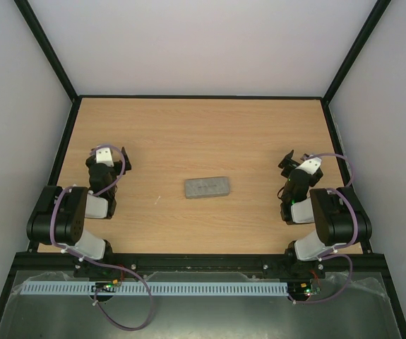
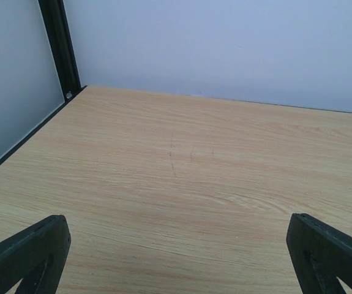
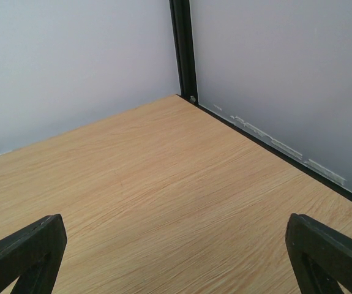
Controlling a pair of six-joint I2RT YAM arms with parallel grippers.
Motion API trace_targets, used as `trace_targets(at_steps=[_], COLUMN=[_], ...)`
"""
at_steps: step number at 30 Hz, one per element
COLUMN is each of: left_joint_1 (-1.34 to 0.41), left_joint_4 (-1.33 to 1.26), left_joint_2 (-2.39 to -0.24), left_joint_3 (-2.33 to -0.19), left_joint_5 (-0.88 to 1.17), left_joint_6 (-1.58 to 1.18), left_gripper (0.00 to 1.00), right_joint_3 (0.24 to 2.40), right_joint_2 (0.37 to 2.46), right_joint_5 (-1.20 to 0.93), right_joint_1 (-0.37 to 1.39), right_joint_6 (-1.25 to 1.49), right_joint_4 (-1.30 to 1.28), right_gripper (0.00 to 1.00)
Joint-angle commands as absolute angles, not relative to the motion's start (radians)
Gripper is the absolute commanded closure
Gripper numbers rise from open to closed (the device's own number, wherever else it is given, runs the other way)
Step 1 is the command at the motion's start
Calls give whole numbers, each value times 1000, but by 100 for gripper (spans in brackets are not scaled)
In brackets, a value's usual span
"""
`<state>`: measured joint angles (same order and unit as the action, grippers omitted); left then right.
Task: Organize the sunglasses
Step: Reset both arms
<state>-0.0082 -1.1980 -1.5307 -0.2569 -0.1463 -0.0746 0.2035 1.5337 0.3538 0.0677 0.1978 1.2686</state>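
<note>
Wooden surface [image 1: 188, 127] with the left arm [image 1: 75, 212] at 8 o'clock and the right arm [image 1: 326, 215] at 4 o'clock, both folded back by their bases, likely parked so the middle stays reachable. Shut grey case [image 1: 207, 187] lies flat at centre; the sunglasses show in no view, maybe inside it, can't tell. Left claw [image 2: 176, 226] and right claw [image 3: 176, 223] are both released, spread wide, grasping nothing.

Pale wooden table [image 2: 182, 184], black corner post [image 2: 59, 46], fingers [image 2: 16, 252] spread wide
</note>
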Motion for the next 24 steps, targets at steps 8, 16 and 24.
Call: trace_targets(at_steps=[8, 16, 24], left_joint_1=[0, -8, -8], left_joint_4=[-1246, -1264, -1264], left_joint_2=[-1539, -1533, -1533], left_joint_3=[-257, -245, -245], left_joint_5=[-129, -141, -141], left_joint_6=[-75, -68, -68], left_gripper=[1, 1, 1], right_joint_3=[203, 201, 203], right_joint_2=[1532, 1529, 1531], right_joint_5=[369, 368, 367], right_joint_1=[72, 72, 72], right_joint_6=[188, 188, 186], right_joint_4=[1316, 1323, 1318], right_gripper=[1, 1, 1])
